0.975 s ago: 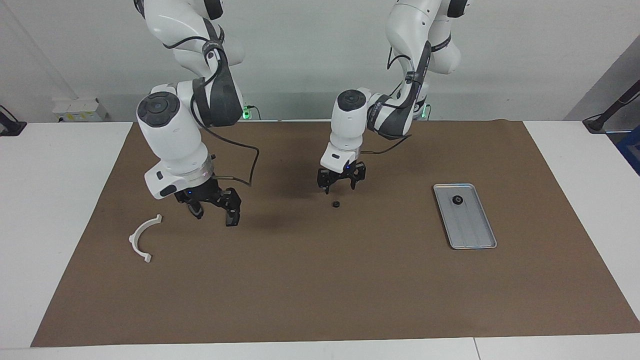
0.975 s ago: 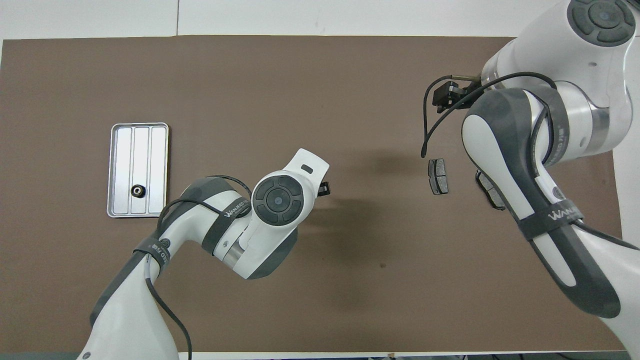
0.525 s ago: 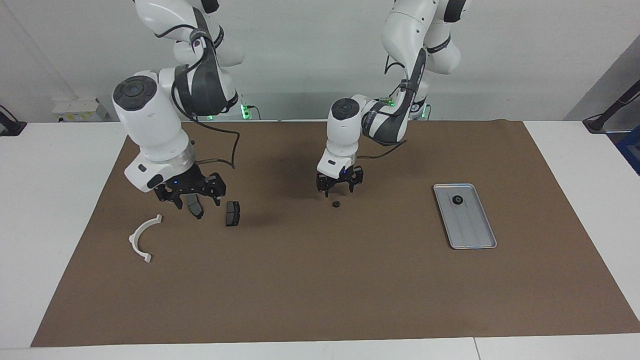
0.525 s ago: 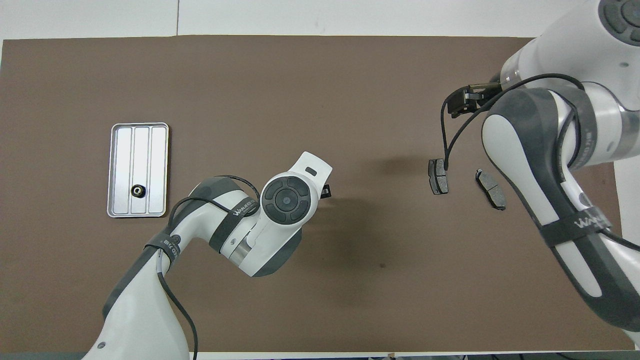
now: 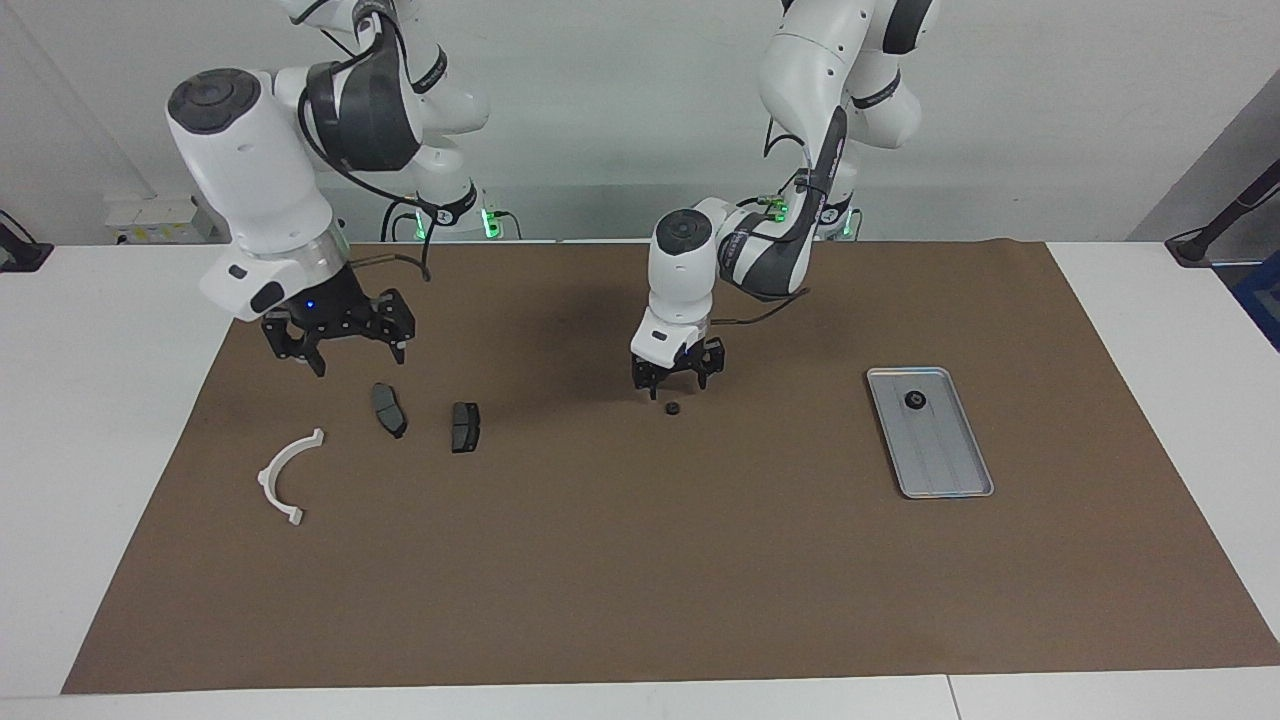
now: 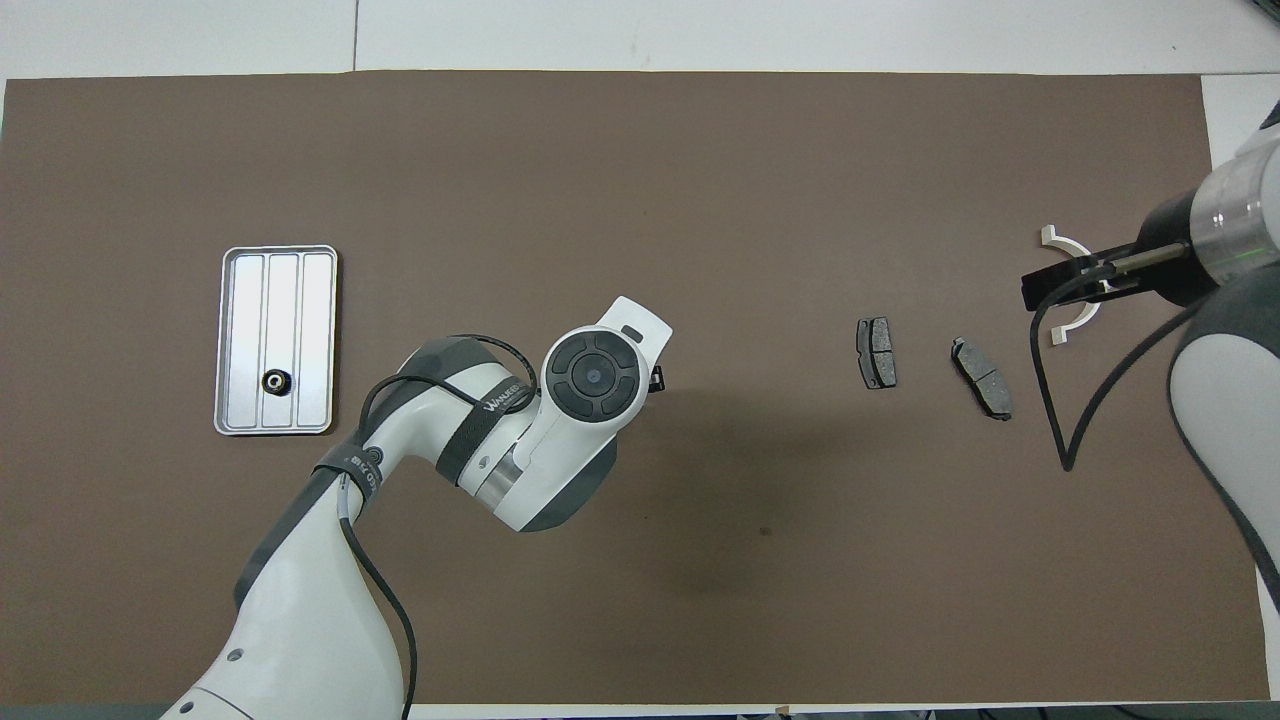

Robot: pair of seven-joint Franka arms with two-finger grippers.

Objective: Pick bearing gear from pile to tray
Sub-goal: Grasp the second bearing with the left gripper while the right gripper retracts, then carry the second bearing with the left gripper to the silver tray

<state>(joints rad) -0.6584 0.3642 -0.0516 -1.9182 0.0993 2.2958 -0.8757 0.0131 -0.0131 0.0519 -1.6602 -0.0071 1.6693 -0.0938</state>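
The small black round bearing gear (image 5: 673, 408) lies on the brown mat just under the left gripper (image 5: 677, 378), whose fingers are spread, empty. The right gripper (image 5: 340, 345) hangs wide, empty, over the mat near two dark grey brake pads (image 5: 388, 409).

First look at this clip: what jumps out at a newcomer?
The left arm's tool hangs open just above a small black round piece on the brown mat mid-table. A shallow silver-grey metal tray toward the left arm's end already holds another black round piece. The right tool is raised, open, over the two dark grey brake pads beside a white curved plastic arc.
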